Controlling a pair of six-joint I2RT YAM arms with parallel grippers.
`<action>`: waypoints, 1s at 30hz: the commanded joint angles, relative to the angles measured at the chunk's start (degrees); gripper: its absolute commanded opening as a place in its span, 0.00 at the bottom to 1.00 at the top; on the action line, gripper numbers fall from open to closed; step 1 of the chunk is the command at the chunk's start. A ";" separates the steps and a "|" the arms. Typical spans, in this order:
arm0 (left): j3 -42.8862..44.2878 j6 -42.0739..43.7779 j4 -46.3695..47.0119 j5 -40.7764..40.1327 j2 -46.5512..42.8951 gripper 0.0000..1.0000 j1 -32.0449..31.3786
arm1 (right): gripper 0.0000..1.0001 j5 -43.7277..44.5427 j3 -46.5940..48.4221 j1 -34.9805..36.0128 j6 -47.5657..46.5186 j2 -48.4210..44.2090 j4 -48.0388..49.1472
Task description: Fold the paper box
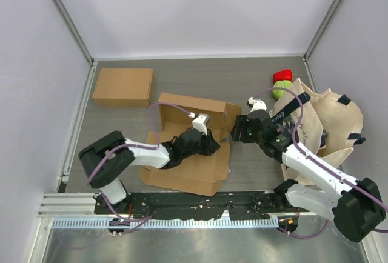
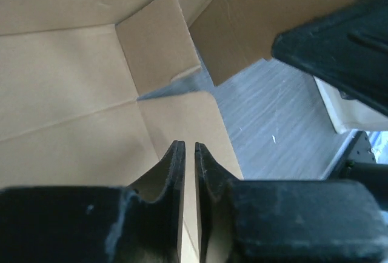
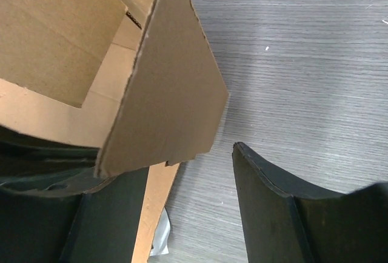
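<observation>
The brown cardboard box (image 1: 182, 175) lies open and partly folded in the middle of the table, its back wall (image 1: 188, 106) upright. My left gripper (image 1: 209, 143) is inside the box; in the left wrist view its jaws (image 2: 188, 146) are shut over the box floor (image 2: 66, 148), near a small inner flap (image 2: 159, 40). My right gripper (image 1: 237, 128) is at the box's right side. In the right wrist view it (image 3: 173, 161) is open, with the side flap (image 3: 173, 87) standing between its jaws and covering the tip of the left finger.
A second, closed cardboard box (image 1: 123, 86) lies at the far left. A beige tote bag (image 1: 330, 123) lies at the right, with a red and green object (image 1: 282, 81) behind it. Metal rails (image 1: 79, 123) edge the table.
</observation>
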 commanded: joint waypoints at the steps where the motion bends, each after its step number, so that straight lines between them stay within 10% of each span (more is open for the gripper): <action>1: 4.62 -4.89 6.37 0.21 7.89 0.12 0.01 | 0.62 5.70 -1.31 1.89 0.46 -1.59 6.40; 6: 5.41 -4.81 6.64 -2.95 12.38 0.06 0.01 | 0.56 13.52 -3.42 3.90 0.02 1.30 11.23; 17: 7.43 -6.39 4.27 -6.12 16.25 0.00 0.01 | 0.07 17.67 4.73 12.61 5.11 3.50 5.10; 30: 5.95 -5.60 9.51 -4.63 16.88 0.02 0.80 | 0.01 22.14 1.51 16.65 19.09 9.22 14.46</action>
